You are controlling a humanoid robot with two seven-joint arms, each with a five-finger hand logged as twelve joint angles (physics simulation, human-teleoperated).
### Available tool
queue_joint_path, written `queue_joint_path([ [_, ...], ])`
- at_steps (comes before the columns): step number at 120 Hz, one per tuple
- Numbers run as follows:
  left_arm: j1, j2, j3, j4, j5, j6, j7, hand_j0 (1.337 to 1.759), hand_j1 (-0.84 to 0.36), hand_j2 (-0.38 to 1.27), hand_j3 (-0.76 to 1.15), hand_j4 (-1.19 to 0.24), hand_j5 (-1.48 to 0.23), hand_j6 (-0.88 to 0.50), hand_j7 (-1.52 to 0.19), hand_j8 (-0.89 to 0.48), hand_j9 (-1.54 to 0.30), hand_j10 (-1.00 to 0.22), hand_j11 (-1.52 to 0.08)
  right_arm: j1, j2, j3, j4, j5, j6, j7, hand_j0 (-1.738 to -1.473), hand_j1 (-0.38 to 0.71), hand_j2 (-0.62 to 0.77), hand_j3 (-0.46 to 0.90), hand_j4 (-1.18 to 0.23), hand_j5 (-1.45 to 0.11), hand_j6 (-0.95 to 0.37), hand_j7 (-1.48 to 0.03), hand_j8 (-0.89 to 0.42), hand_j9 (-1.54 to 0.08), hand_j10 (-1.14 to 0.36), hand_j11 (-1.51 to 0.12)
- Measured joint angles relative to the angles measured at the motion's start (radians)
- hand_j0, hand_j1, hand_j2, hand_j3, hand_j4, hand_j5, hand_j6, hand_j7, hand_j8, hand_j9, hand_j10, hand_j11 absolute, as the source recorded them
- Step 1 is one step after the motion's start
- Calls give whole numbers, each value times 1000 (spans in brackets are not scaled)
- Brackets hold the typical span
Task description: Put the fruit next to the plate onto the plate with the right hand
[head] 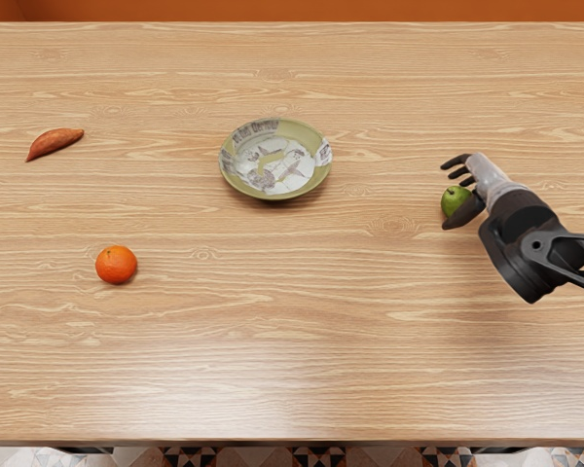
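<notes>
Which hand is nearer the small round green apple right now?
Right. The right hand is against the small round green apple, on the picture's right of it; the left hand is out of view.

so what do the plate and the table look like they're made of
Plate: probably glazed ceramic, going by its smooth olive-green rim and the grey-white printed pattern inside; moulded plastic cannot be ruled out. Table: wood or wood veneer with a slightly glossy finish, shown by long pale grain lines and a bright glare near the front edge.
</notes>
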Motion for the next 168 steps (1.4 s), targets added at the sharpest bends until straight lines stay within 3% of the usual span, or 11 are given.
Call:
queue_joint_path([
  [22,0,0,0,0,0,0,0,1658,325,4,0,-21,-27,-21,-27,-21,-27,-21,-27,-5,12,-3,-23,-16,1,-1,-1658,62,-54,0,-391,-427,-372,-458,-404,-453,-392,-459],
  [66,0,0,-1,0,0,0,0,1658,325,4,0,-21,-27,-21,-27,-21,-27,-21,-27,-27,15,-5,-55,-10,-1,0,-1658,115,-62,0,-444,-475,-419,-517,-263,-511,-335,-519],
  [93,0,0,0,0,0,0,0,1658,325,4,0,-21,-27,-21,-27,-21,-27,-21,-27,-29,15,-4,-57,-16,0,-1,-1657,194,-69,-1,-526,-551,-486,-609,-293,-583,-358,-602],
  [104,0,0,-1,0,0,0,0,1658,325,4,0,-21,-27,-21,-27,-21,-27,-21,-27,-29,14,-5,-57,-10,0,-1,-1657,233,-79,0,-544,-598,-524,-647,-361,-623,-457,-642],
  [127,0,0,0,0,0,0,0,1658,325,4,0,-21,-27,-21,-27,-21,-27,-21,-27,-35,15,-4,-57,-14,0,0,-1655,281,-28,-1,-584,-651,-542,-702,-401,-680,-445,-706],
  [137,0,0,-1,0,0,0,0,1658,325,4,0,-21,-27,-21,-27,-21,-27,-21,-27,-40,15,-4,-58,-19,0,-1,-1654,299,71,-2,-609,-647,-550,-716,-398,-689,-462,-717],
  [150,0,0,-1,0,0,0,0,1658,325,4,0,-21,-27,-21,-27,-21,-27,-21,-27,-46,15,-4,-62,-17,-2,-2,-1651,254,143,-2,-636,-652,-596,-736,-445,-692,-536,-721],
  [168,0,0,0,0,0,0,0,1658,325,5,0,-21,-27,-21,-27,-21,-27,-21,-27,-52,16,-2,-68,-20,2,-1,-1647,254,167,-3,-643,-695,-620,-762,-445,-728,-512,-760],
])
